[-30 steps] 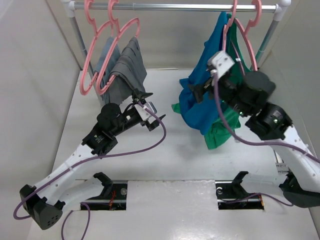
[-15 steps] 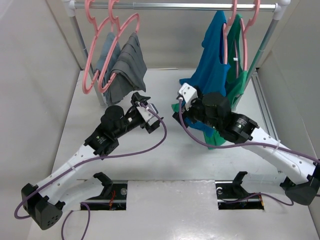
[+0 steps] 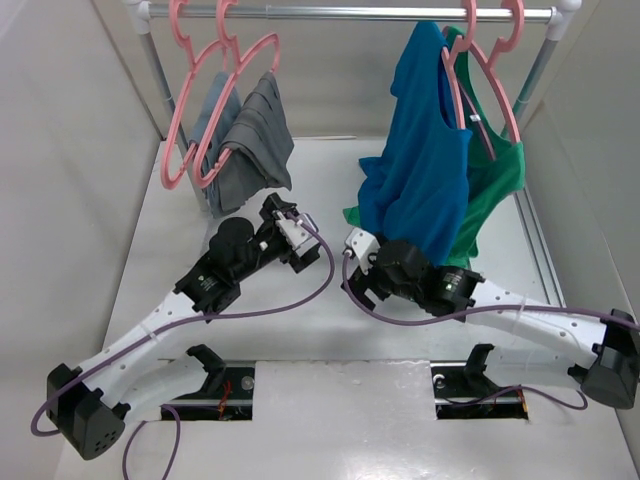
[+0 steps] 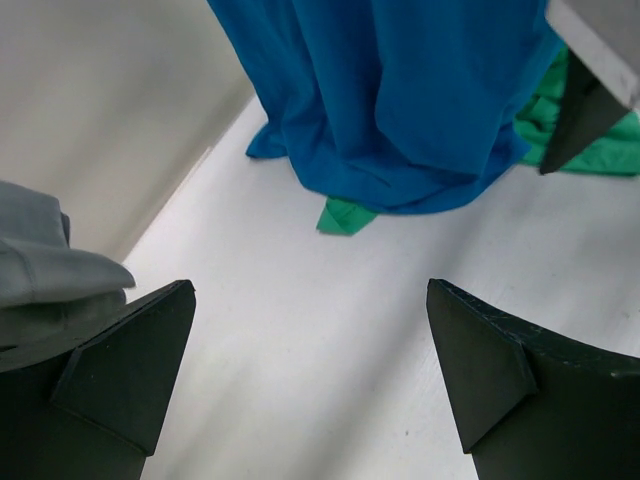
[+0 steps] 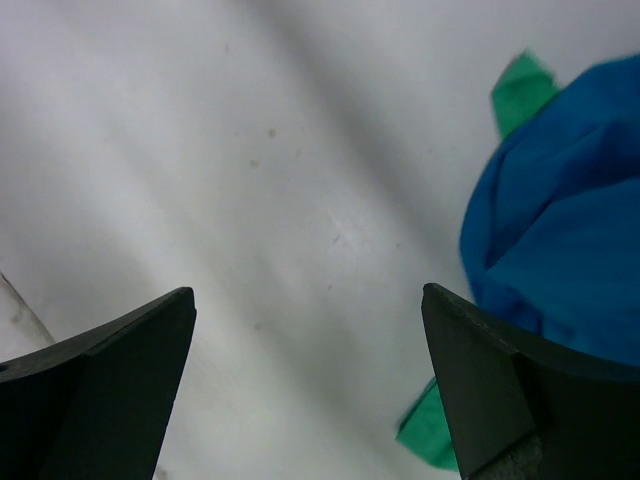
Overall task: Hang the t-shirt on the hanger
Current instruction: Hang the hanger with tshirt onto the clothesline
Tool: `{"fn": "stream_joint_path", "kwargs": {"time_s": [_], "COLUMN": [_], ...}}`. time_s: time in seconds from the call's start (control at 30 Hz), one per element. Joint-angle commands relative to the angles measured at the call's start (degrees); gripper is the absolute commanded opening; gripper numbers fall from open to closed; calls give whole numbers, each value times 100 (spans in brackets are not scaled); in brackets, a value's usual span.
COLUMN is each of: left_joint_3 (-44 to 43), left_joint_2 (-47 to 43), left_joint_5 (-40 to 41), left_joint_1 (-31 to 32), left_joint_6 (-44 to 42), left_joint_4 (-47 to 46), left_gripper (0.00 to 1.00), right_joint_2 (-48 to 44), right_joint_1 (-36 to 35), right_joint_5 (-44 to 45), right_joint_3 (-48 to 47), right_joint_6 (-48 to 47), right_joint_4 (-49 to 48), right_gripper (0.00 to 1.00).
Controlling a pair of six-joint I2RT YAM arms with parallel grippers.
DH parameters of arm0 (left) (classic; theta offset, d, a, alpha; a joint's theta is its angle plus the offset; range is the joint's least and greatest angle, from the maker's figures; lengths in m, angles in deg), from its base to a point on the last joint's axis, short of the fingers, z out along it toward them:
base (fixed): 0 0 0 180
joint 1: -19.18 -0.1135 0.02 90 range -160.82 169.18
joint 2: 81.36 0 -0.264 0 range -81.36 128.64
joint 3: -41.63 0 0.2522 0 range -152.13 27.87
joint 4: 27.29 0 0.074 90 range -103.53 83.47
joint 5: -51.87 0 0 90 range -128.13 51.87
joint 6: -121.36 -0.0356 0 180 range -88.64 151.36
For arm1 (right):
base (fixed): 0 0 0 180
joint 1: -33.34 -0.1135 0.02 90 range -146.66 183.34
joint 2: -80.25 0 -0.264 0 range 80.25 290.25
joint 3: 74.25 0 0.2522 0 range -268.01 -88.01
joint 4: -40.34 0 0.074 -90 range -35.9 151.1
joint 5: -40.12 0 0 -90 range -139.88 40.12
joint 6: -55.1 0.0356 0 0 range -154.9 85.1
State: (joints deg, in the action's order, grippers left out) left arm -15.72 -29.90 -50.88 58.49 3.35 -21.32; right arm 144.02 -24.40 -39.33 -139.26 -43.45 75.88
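Judging the t-shirt [image 3: 425, 160] already hung on the hanger [image 3: 452, 85] under the rail [image 3: 350, 14], hem bunched on the counter [image 3: 300, 330] below that rail, I have my left claw [image 4: 308, 300] and right claw [image 5: 305, 295] spread wide and empty, so the next move calls for checking the shoulders sit evenly.

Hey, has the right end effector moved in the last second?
Yes. The right end effector has dropped away from the rail, toward the near edge and leftward, and is now low beside the hem of the t-shirt.
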Motion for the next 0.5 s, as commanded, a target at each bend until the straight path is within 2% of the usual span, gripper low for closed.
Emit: {"fn": "stream_joint_path", "kwargs": {"time_s": [0.0,0.13,0.27,0.47], "left_joint_3": [210,667,1474,2179], "left_joint_2": [-180,-285,-470,-734], "left_joint_5": [290,1096,1906,2339], "left_joint_1": [-2,-2,-212,-616], "left_joint_6": [137,725,1359,1526], "left_joint_4": [-240,-363,-522,-574], "left_gripper": [100,100,100,100], "right_joint_2": [-154,-154,-575,-1278], "right_joint_1": [-18,-71,-71,-71], "right_joint_5": [-44,-97,140,421], "right_joint_3": [386,878,1528,2451], "right_joint_6": [617,1127,1707,2664], "right_joint_4": [-481,-482,-780,-728], "right_gripper": [99,99,99,99]}}
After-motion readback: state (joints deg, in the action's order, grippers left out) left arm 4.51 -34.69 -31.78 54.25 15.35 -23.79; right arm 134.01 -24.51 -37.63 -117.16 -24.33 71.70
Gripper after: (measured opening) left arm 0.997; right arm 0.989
